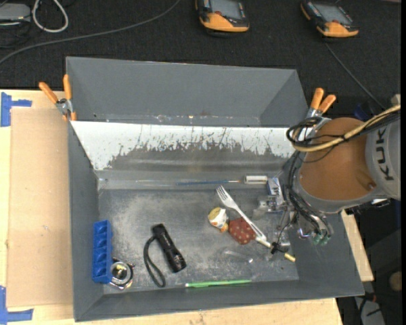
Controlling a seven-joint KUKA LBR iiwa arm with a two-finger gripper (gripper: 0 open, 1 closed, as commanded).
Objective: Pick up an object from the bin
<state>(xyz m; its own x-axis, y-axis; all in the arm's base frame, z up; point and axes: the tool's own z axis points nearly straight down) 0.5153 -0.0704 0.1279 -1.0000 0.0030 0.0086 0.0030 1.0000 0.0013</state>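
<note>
The gripper (279, 244) is low down on the right side of the bin (189, 100), close to the floor. I cannot tell how wide it is open, and I cannot see anything held in it.

The thing nearest to it is a white fork (238, 212). The fork lies flat and slanted on the floor, with its prongs toward the back wall and its handle end just beside the gripper.

The fork looks like plastic, so I think it is very light and a bit bendy. It is also thin and smooth (so it could slip or flip away). The best place to grab it is probably across the narrow handle, near the end.

A red-brown round thing (241, 231) sits right against the fork's handle and could get in the way. A small yellow and white thing (218, 218) is just beside that.

Farther left are a black flashlight (169, 248) with a loop strap, a blue block (101, 249) and a shiny ring (120, 273). A green stick (216, 284) lies along the front. These are well apart from the gripper.
</note>
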